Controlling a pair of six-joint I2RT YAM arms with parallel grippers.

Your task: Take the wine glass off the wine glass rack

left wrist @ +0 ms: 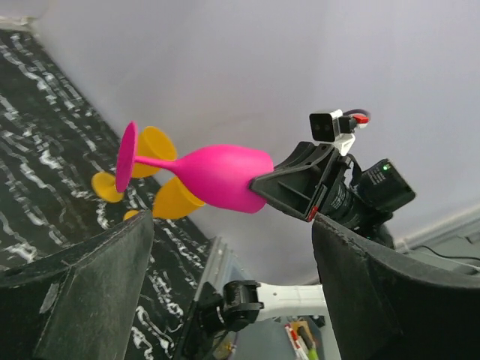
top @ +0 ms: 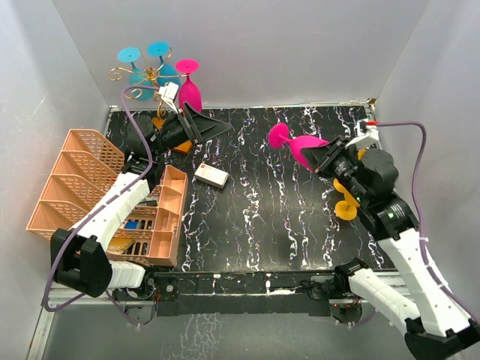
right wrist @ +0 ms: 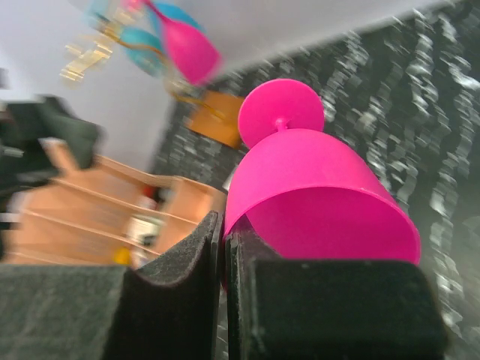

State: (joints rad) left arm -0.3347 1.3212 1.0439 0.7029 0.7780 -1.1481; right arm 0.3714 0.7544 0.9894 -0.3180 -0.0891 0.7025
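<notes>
Finding one: the task's pink wine glass (top: 300, 146) is off the wine glass rack (top: 150, 79). It hangs in the air above the counter (top: 262, 225), well apart from the rack, to the rack's right and on its near side.

Finding two: the right pincer (top: 324, 157) is clamped on the glass. In the right wrist view its fingers (right wrist: 172, 300) pinch the bowl wall at the rim, one pad inside and one outside.

Finding three: the glass lies nearly level. Its long axis runs from the mouth, at the right pincer, to the foot, which points back toward the rack.

Finding four: the left pincer (top: 210, 126) sits just in front of the rack with its jaws apart and nothing between them. It faces away from the rack, toward the held glass.

Finding five: another pink glass (top: 189, 86) and several blue glasses (top: 146, 64) hang bowl-down on the rack. Yellow glasses (top: 346, 199) lie on the counter far to the rack's right, beneath the right arm.

Assessment: we judge the lift-off complete for this glass. Setting it down falls to the right arm, and the bowl must swing toward upright first. The rim pinch is narrow, so we flag slip as the risk. For any further glass on the rack, the left arm is the nearer.
</notes>
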